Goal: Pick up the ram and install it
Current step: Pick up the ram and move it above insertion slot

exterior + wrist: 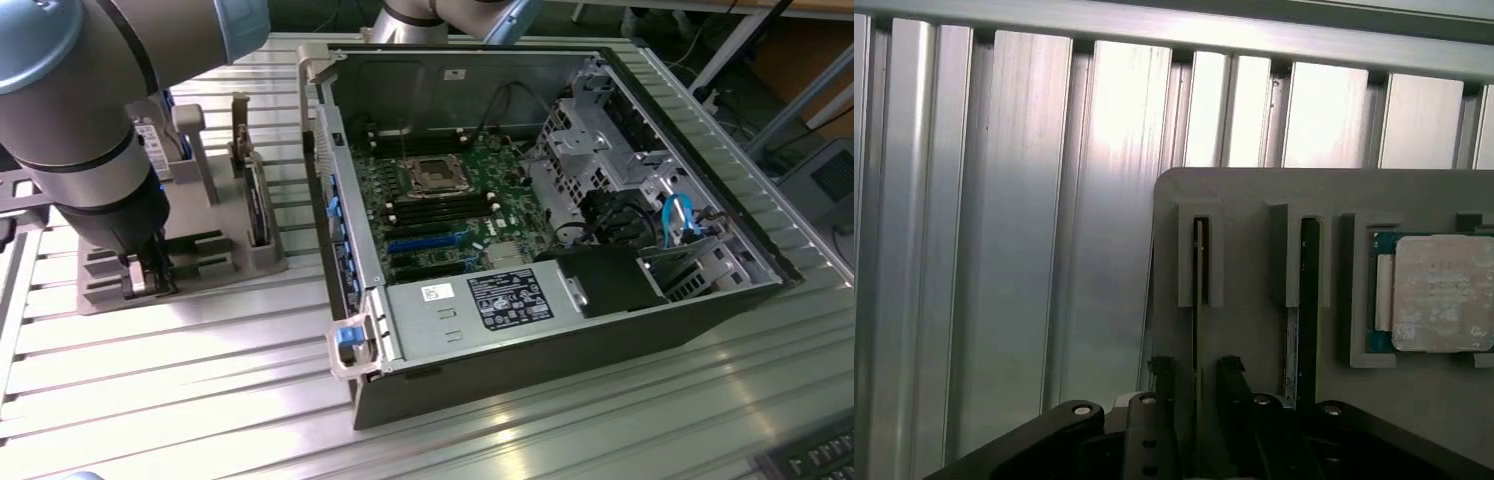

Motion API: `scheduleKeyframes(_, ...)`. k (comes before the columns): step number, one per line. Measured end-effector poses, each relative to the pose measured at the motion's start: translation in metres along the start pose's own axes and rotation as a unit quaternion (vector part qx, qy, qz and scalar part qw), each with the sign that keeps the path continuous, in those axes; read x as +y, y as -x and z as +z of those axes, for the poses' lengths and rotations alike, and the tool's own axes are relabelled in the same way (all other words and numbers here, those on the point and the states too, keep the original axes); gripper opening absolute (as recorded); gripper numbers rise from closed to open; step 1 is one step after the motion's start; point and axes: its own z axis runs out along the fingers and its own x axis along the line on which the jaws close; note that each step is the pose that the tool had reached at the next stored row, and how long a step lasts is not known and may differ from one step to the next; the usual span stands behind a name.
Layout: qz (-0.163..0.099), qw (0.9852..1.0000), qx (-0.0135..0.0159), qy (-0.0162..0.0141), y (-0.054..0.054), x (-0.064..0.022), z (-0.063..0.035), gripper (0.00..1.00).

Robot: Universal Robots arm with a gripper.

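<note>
Two fingers of hand apart, straddling ram edge; gap either side.

The arm is built of thick round tubes with a smooth silver-grey finish; a pale blue joint cap closes a housing near the exterior view's top left; a second silver tube with another blue cap beside it shows at the top middle; lower down, the casing narrows into a darker grey, nearly black wrist section, round like the tubes above it; the jaws are matt black; seen from the wrist, their body is made of rounded, overlapping links with small bright screws set at the pivots; the two fingers are dark, slim, square-edged bars.
</note>
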Motion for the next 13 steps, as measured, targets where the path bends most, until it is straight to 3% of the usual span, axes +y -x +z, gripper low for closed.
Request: scheduleKeyframes(13, 0.000, 1.0000, -0.0011, -0.0015, 0.0002, -0.0001, -0.0031, 0.31)
